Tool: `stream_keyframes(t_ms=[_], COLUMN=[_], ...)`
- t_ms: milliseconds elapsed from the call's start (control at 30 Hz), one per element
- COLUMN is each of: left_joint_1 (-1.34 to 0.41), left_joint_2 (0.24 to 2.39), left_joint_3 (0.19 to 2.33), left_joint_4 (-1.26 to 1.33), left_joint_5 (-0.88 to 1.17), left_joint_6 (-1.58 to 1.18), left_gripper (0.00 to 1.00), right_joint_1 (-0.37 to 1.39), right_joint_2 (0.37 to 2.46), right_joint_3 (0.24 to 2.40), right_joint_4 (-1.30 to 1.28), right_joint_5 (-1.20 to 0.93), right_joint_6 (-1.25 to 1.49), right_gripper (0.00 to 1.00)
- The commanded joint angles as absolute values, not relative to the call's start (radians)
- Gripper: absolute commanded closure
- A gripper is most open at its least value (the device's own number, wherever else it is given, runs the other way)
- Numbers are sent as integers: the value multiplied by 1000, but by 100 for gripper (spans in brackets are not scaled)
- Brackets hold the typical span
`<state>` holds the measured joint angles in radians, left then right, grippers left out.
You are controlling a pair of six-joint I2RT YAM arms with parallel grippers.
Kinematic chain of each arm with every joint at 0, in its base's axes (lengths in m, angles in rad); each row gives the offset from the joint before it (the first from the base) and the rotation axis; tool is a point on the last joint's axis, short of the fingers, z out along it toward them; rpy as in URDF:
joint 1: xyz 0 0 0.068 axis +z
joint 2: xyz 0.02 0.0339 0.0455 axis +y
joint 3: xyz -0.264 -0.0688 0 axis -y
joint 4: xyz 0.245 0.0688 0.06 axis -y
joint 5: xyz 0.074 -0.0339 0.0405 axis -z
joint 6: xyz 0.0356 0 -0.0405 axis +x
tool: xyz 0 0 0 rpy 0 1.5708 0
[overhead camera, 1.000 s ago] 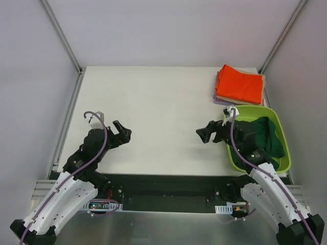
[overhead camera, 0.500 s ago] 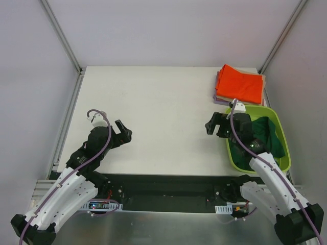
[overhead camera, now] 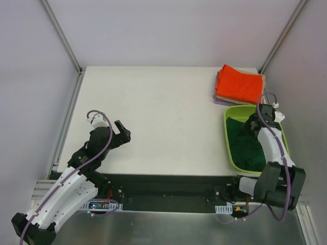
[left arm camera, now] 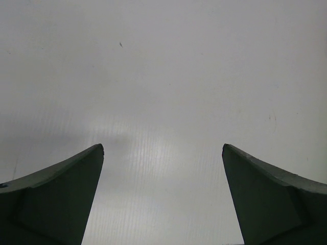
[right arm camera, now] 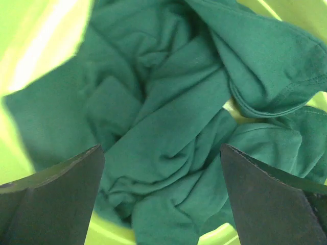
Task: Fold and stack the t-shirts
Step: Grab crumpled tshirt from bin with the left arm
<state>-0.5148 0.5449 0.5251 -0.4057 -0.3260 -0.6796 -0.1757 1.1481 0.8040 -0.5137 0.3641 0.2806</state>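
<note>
Top view, stack: a bright orange folded shirt (overhead camera: 240, 84) lies on top of a beige folded shirt (overhead camera: 263, 80) and a lavender folded shirt (overhead camera: 219, 101), at the far right corner of the white tabletop (overhead camera: 163, 107).
Top view, bin: a lime-green plastic bin (overhead camera: 228, 133) sits at the right edge, just nearer the arms than the stack. A crumpled dark green cloth shirt (overhead camera: 244, 145) lies inside it.
Top view, right arm: the right arm (overhead camera: 271, 145) reaches over the bin with its wrist bent down into it. The right jaws cannot be made out from here.
Top view, left arm: the left arm (overhead camera: 92, 148) hovers over bare tabletop on the left, well apart from all cloth.
Left wrist view, left jaws: spread wide, with both fingers (left arm camera: 56, 199) framing only bare tabletop. They hold nothing.
Right wrist view, right jaws: spread wide, with the fingers (right arm camera: 51, 199) on either side of the dark green cloth shirt's folds and nothing gripped. The bin wall shows at the left.
Step in hand: most likely fetching the unfolded shirt out of the bin.
Next move: probably calls for lowering onto a raised ridge of cloth, closing on it and lifting clear of the rim. The shirt then goes to open tabletop, where the left jaws can help spread it.
</note>
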Motion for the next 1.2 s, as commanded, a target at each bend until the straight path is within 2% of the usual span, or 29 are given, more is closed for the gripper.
stream_keyframes(t_ms=[0, 200, 367, 433, 567, 767, 900, 1067, 1167], left_joint_1=[-503, -503, -503, -503, -503, -503, -503, -502, -503], left_joint_2=[534, 526, 523, 523, 519, 509, 512, 509, 502], left_joint_3=[508, 494, 492, 492, 489, 486, 485, 480, 482], left_joint_4=[-396, -396, -397, -397, -399, -397, -397, -396, -397], left_joint_5=[-370, -380, -388, -385, -384, -374, -371, -368, -359], left_joint_6=[-676, -681, -681, -680, -680, -689, -692, -700, -699], left_gripper=[1, 1, 1, 1, 1, 1, 1, 1, 1], right_joint_1=[-228, -259, -261, -261, -262, -250, -192, -4, 177], right_joint_2=[1310, 1538, 1595, 1559, 1422, 1119, 980, 948, 988], right_joint_3=[830, 868, 880, 864, 827, 883, 1046, 1302, 1441], right_joint_4=[-537, -519, -512, -497, -459, -520, -584, -673, -681], right_joint_5=[446, 399, 354, 347, 273, 193, 134, 104, 118], right_joint_6=[281, 270, 241, 233, 200, 176, 141, 97, 61], right_gripper=[4, 2, 46, 70, 99, 99, 99, 99, 99])
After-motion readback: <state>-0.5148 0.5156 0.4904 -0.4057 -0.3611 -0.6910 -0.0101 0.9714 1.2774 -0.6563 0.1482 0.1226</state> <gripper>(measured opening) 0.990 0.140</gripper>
